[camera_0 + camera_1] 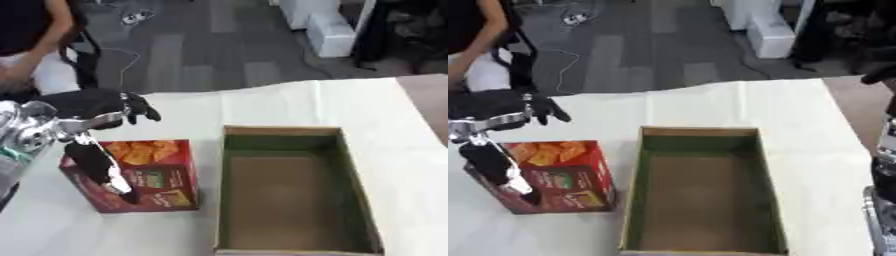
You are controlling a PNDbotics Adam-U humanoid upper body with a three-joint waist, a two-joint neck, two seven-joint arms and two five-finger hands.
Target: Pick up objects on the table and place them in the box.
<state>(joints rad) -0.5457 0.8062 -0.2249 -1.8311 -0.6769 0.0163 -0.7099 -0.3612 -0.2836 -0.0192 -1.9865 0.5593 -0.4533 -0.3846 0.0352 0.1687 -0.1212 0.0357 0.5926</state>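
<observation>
A red cracker box lies on the white table, just left of the open cardboard box, whose brown floor is bare. My left hand hangs over the cracker box's far left corner. Its fingers spread out beyond the far edge, apart from the box. Its thumb reaches down along the near left face of the cracker box. Only a dark part of my right hand shows at the right edge of the right eye view, above its arm.
The table's far edge runs just behind my left hand, with grey floor beyond. White cabinets stand at the back right. A person sits at the far left, off the table. Bare cloth lies right of the cardboard box.
</observation>
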